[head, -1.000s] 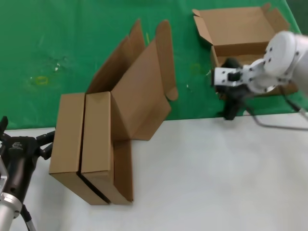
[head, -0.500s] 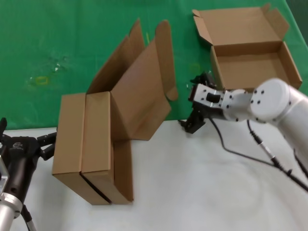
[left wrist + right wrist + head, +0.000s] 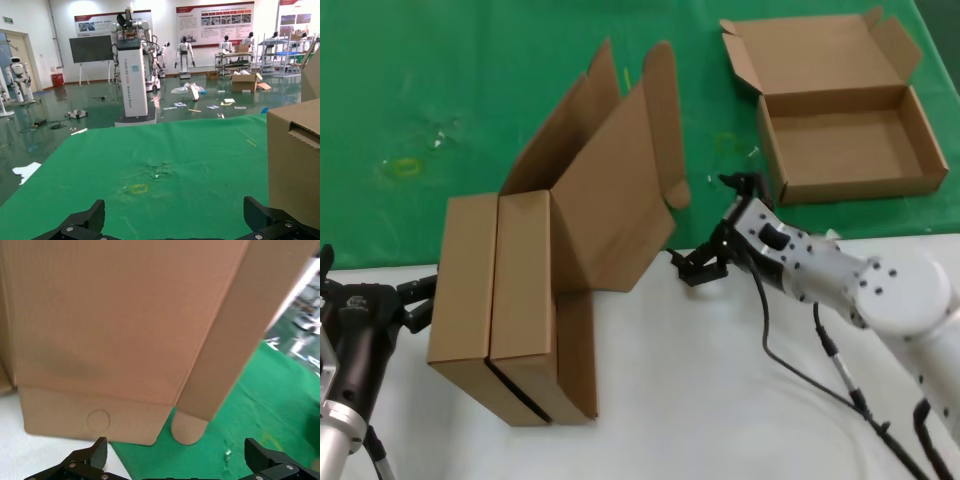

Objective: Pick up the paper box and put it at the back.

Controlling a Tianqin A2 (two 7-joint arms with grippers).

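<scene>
A white bench (image 3: 720, 400) fronts the back (image 3: 470, 90), a green cloth with faint stains. The paper box (image 3: 845, 110) lies open on that cloth at the far right, lid hinged up, close beside the right arm. 2 matching brown boxes (image 3: 510, 300) stand together on the left, straddling cloth and bench, their lids (image 3: 610, 190) raised. The right end effector (image 3: 698, 268) hangs at the cloth's edge just beside those lids, fingers spread wide and empty. The left end effector (image 3: 365, 300) sits at the bench's near left corner beside the pair, fingers (image 3: 75, 227) parted, holding nothing.
</scene>
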